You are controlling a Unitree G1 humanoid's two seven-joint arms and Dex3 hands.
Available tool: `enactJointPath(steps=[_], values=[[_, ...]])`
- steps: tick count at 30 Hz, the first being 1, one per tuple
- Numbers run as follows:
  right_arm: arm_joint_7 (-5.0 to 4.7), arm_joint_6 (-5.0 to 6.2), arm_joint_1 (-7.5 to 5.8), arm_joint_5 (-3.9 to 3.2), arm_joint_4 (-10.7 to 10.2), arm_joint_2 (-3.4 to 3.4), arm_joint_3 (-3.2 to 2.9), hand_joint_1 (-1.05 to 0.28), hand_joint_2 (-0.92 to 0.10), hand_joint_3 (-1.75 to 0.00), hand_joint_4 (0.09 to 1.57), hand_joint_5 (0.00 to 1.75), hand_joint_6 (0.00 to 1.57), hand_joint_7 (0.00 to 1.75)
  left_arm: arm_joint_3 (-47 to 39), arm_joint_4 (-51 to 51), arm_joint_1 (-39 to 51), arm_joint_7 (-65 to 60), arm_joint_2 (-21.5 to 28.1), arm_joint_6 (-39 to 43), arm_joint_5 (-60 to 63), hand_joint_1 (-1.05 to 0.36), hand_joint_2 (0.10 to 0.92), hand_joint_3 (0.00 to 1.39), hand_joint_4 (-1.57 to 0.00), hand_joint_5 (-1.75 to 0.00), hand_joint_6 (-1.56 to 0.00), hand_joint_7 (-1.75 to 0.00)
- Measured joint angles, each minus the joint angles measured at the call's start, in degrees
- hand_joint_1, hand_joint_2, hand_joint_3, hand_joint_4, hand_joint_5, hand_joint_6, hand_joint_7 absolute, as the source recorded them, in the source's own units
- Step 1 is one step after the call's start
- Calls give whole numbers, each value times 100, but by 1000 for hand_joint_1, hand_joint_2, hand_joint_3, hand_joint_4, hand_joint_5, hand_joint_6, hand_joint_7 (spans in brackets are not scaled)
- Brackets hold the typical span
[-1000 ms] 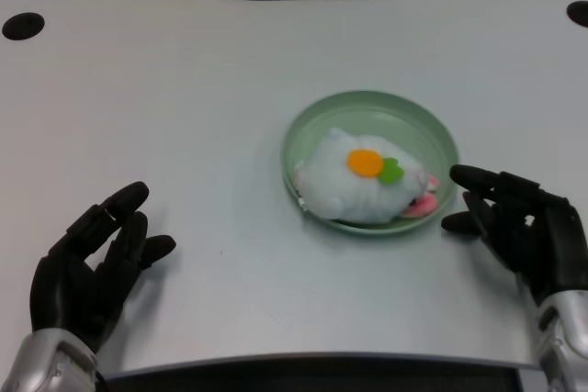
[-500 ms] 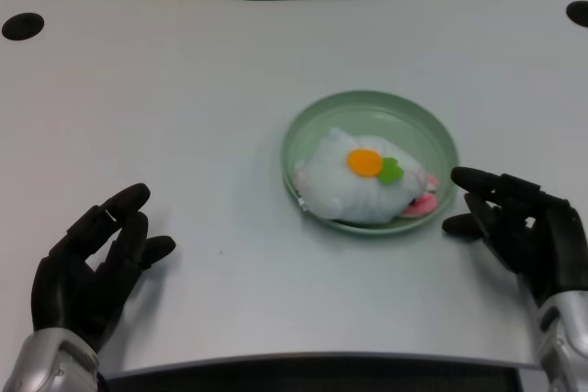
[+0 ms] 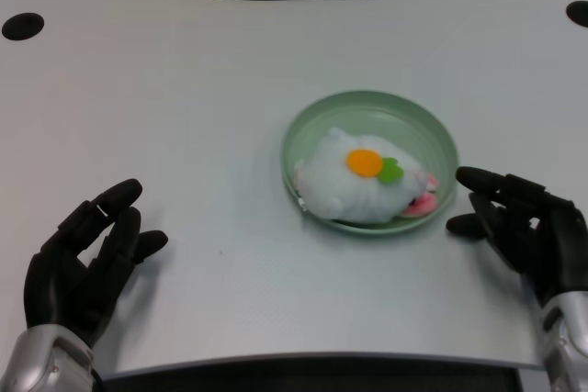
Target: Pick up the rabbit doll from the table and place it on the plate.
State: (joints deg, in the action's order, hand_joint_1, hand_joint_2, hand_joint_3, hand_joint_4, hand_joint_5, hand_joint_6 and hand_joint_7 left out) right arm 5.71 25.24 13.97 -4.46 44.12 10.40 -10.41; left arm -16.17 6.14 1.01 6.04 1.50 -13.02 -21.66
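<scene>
Retreat is the only change to report: over the last second the left hand (image 3: 83, 268) has slid a little further left over the white table (image 3: 230, 89) and the right hand a little to the right, while nothing else in the scene has shifted. Its black fingers are spread apart and hold nothing, and it hangs well apart from the plate. The rabbit doll (image 3: 363, 188) lies inside the pale green plate (image 3: 367, 107), a white plush lump resting toward the near-left side of the dish, with an orange patch and a small green one on top and a bit of pink showing at its right end. It looks to sit wholly within the rim, though its near edge presses close against the lip. Judged from this, the placing is already done and the left hand is simply drawing back to a rest position, so little or nothing of the task appears to remain. The right hand (image 3: 524, 231) waits just beside the plate's right rim, fingers loosely apart, close to the plate without clearly touching it. Two dark round holes mark the table's far corners, the left one (image 3: 22, 26) plainly seen. Nothing lies between the left hand and the plate, so no obstacle would trouble a further pull back.
</scene>
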Motion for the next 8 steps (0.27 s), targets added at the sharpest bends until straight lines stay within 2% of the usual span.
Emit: enactJointPath(steps=[5, 8], values=[[-40, 22, -1, -20, -4, -23, -51, -403, -921, -179, 861, 890, 1037, 3, 0, 0, 0, -52, -5, 0, -2, -388, 921, 231, -441, -1371, -656, -530], [-105, 26, -5, -31, -9, -59, -84, -406, -921, -181, 858, 891, 1031, 0, 2, -1, 0, -51, -5, 0, -2, -390, 921, 227, -437, -1367, -648, -530]])
